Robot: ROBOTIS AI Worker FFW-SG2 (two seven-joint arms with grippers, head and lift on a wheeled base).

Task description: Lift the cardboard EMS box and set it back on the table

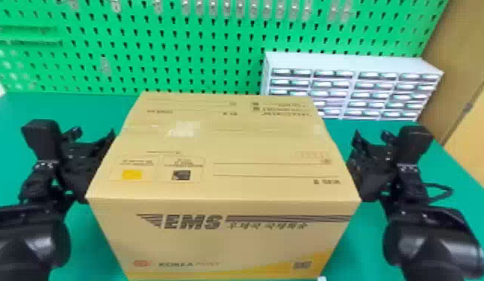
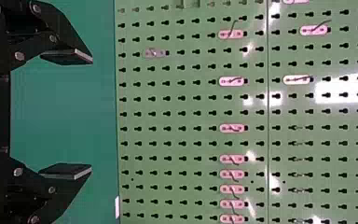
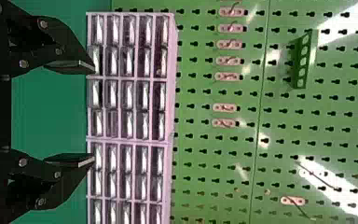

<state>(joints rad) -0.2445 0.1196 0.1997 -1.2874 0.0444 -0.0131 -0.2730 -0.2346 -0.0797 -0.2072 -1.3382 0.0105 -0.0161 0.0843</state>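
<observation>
The cardboard EMS box (image 1: 222, 239) sits in the middle of the head view, its taped top facing up and its printed side toward me. At its left side is my left gripper (image 1: 92, 144), against or very near the cardboard. My right gripper (image 1: 368, 149) is at the box's right side in the same way; whether either touches cannot be told. In the left wrist view my left gripper (image 2: 91, 116) has its fingers wide apart with nothing between them. The right wrist view shows my right gripper (image 3: 93, 114) likewise open and holding nothing.
A green table (image 1: 17, 108) lies under and around the box. Behind it stands a green pegboard (image 1: 140, 48) with small hooks. A white drawer cabinet (image 1: 349, 61) is at the back right, beyond the box's far right corner.
</observation>
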